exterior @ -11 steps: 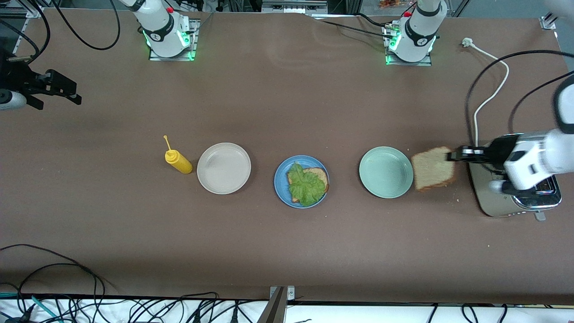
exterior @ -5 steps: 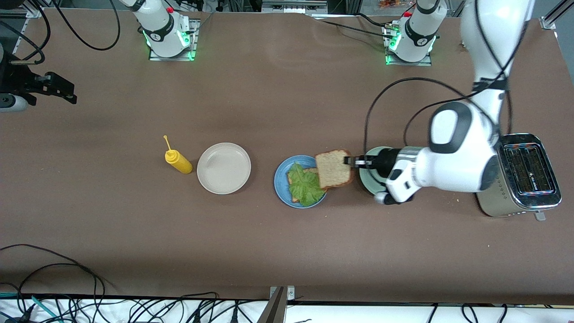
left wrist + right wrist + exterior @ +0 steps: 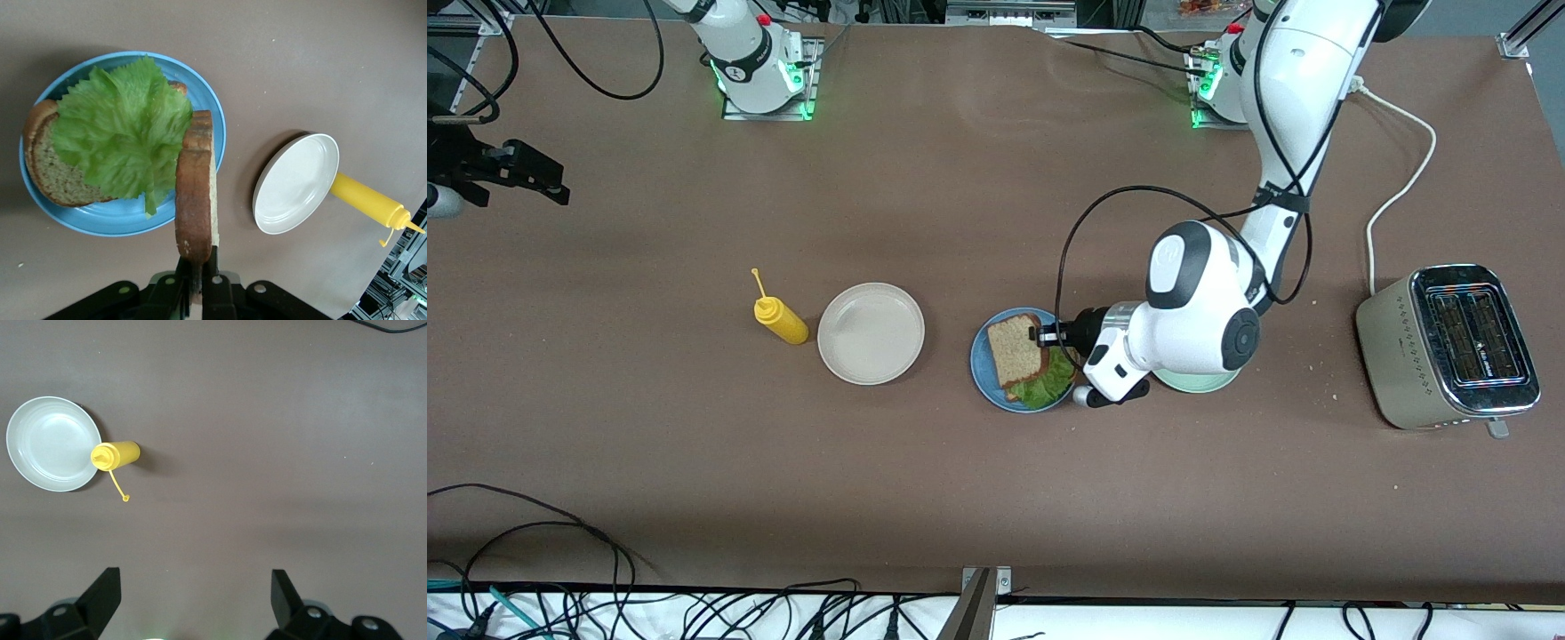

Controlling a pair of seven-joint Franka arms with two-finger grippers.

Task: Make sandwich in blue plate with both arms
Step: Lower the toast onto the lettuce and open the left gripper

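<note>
Blue plate (image 3: pixel 981 369), mid-table: carrying a lower bread slice (image 3: pixel 57 175) with a lettuce leaf (image 3: pixel 1049 382) lying on it. Left gripper (image 3: pixel 1039 336), over the plate: clamping a second wholemeal slice (image 3: pixel 1017 347) by its edge above the lettuce. Beside the plate, toward the right arm's end: beige plate (image 3: pixel 871 333), then yellow squeeze bottle (image 3: pixel 781 320). Toward the left arm's end: pale green plate (image 3: pixel 1199 383), toaster (image 3: pixel 1446 347). Right gripper (image 3: pixel 527 171): waiting at the table edge, fingers (image 3: pixel 105 592) spreading wide, holding nothing.

On my brown surface (image 3: pixel 960 498) a round beige plate (image 3: pixel 871 333) sits. The yellow squeeze bottle (image 3: pixel 781 320) stands just beside it; a pale green plate (image 3: pixel 1199 383) and a silver toaster (image 3: pixel 1449 347) lie toward the left arm's end.
</note>
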